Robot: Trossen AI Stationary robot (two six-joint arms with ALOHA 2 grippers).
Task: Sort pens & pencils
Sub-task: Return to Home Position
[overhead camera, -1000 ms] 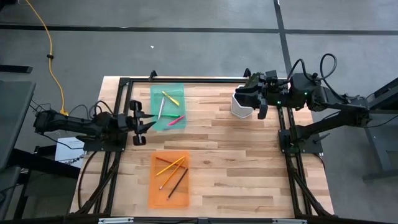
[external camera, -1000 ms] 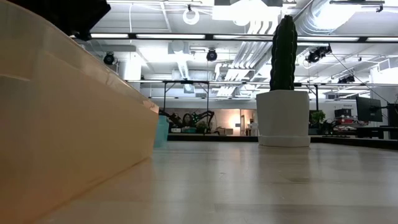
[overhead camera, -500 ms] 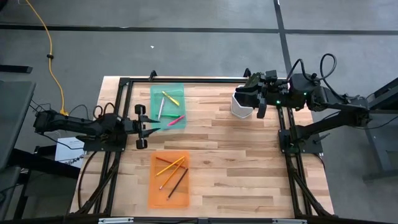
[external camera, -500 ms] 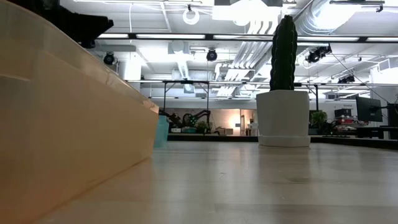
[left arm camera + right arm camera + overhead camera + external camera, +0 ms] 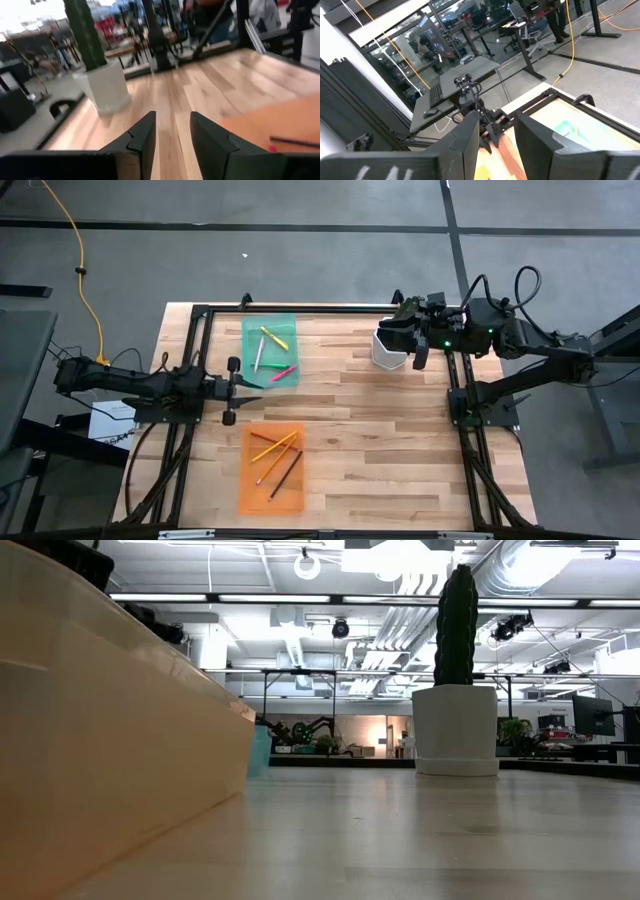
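left gripper hangs by the table's left edge, fingers slightly apart, empty. pens lie in the green bin, pencils in the orange bin. right gripper, fingers parted, sits above the white pot. best to retract level, clear of both bins.

We log the table as pale planked wood, smooth, with a soft sheen. Green bin and orange bin read as thin translucent plastic. Frame looks like black matt metal. On the left gripper, the fingers are dark, matt plastic. White pot is matt.
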